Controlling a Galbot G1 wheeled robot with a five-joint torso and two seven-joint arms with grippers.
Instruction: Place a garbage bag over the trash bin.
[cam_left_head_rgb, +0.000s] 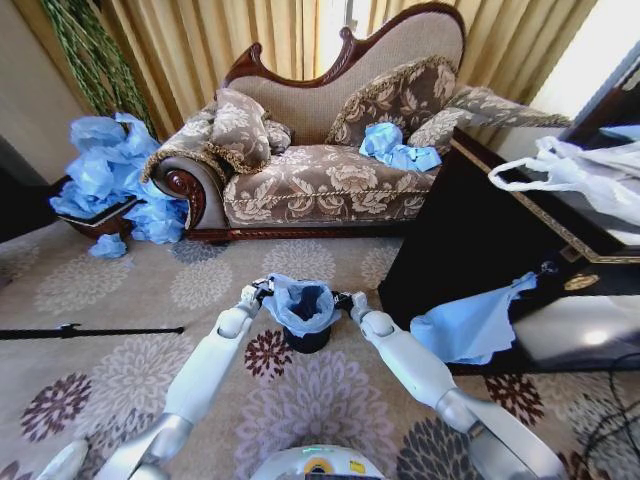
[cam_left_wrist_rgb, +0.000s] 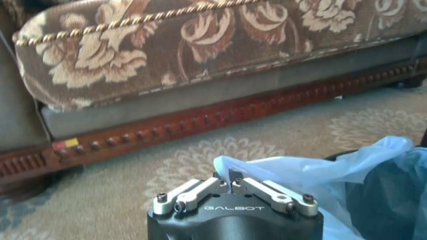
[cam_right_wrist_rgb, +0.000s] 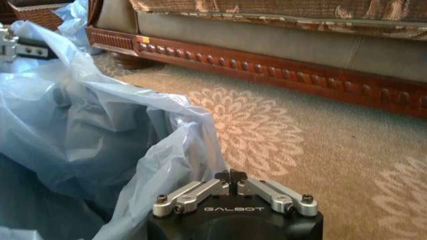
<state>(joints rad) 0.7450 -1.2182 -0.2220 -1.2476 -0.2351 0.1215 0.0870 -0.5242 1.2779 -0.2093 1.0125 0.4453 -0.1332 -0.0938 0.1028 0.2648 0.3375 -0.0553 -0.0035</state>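
The trash bin (cam_left_head_rgb: 306, 340) is a small black cylinder standing on the patterned carpet just in front of me. The light blue garbage bag (cam_left_head_rgb: 298, 302) is spread open over its top, and the bin's dark side shows below the film. My left gripper (cam_left_head_rgb: 262, 291) is shut on the bag's rim on one side, my right gripper (cam_left_head_rgb: 343, 298) on the opposite side. In the left wrist view the gripper (cam_left_wrist_rgb: 230, 181) pinches the bag (cam_left_wrist_rgb: 313, 172), with the bin (cam_left_wrist_rgb: 393, 200) dark behind the film. In the right wrist view the gripper (cam_right_wrist_rgb: 230, 176) pinches the bag (cam_right_wrist_rgb: 100, 135).
A floral sofa (cam_left_head_rgb: 320, 180) stands behind the bin, with a blue bag (cam_left_head_rgb: 395, 148) on its seat. A pile of blue bags (cam_left_head_rgb: 115, 180) lies at the left. A dark cabinet (cam_left_head_rgb: 480, 240) at the right carries a white bag (cam_left_head_rgb: 580, 175) and another blue bag (cam_left_head_rgb: 470, 325). A black rod (cam_left_head_rgb: 90, 331) lies on the carpet.
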